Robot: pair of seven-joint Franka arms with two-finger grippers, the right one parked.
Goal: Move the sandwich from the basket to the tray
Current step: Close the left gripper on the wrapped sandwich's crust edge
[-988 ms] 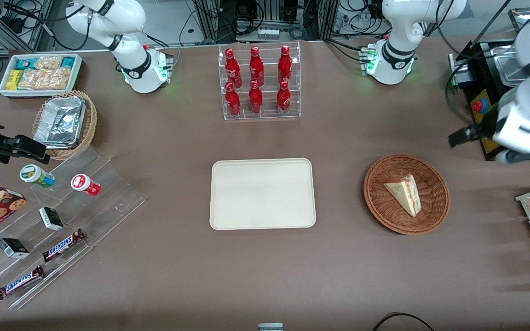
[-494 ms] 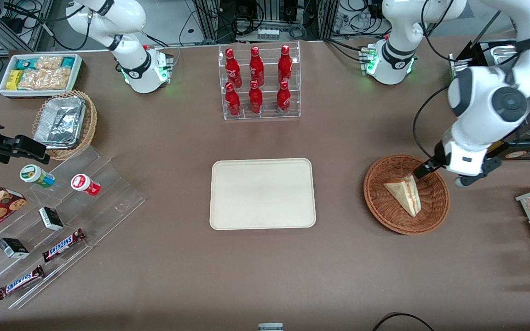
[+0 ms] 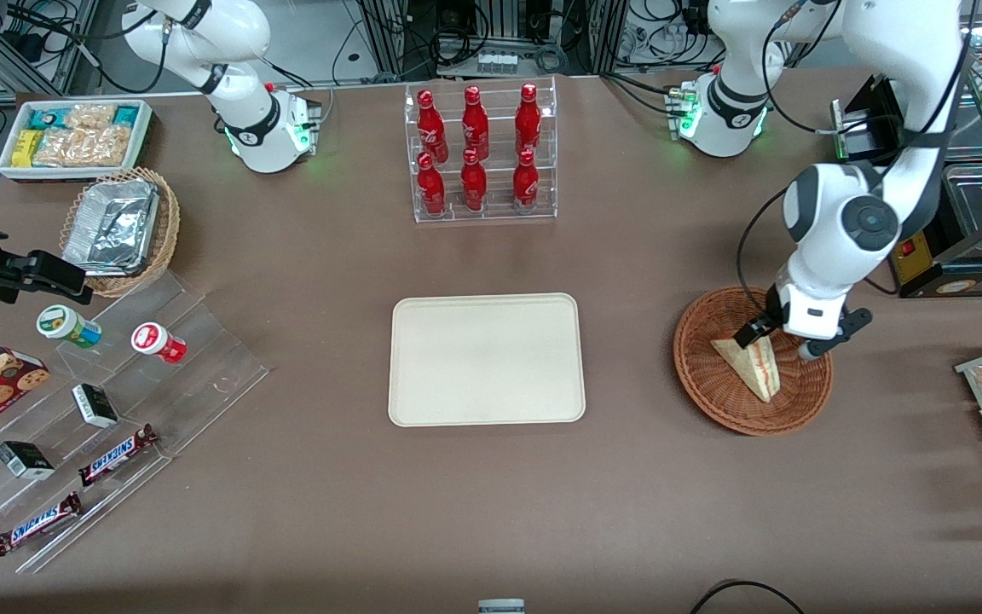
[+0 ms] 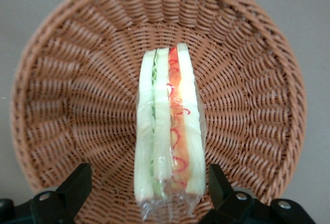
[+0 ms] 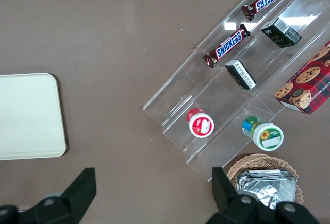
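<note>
The sandwich (image 3: 751, 362) lies in the round reddish-brown wicker basket (image 3: 717, 401), which sits on the brown tabletop (image 3: 627, 495) toward the working arm's end. It rests on its side as a pale wedge, with the cut edge of red and green filling facing up; in the left wrist view the sandwich (image 4: 168, 131) runs across the middle of the basket's (image 4: 67, 95) woven floor, and clear wrapping shows at its wide end.

The gripper (image 3: 776, 337) hangs low over the basket, just above the sandwich's wide end, the end farther from the front camera. Its jaws stand wide apart and hold nothing: in the left wrist view the gripper (image 4: 147, 195) straddles that wide end, one dark fingertip (image 4: 77, 183) well clear of the bread on one flank and the other close beside it on the opposite flank.

The cream rectangular tray (image 3: 486, 359) lies flat near the middle of the tabletop, well apart from the basket, toward the parked arm's end. A clear rack of red bottles (image 3: 480, 152) stands farther from the front camera than the tray.
</note>
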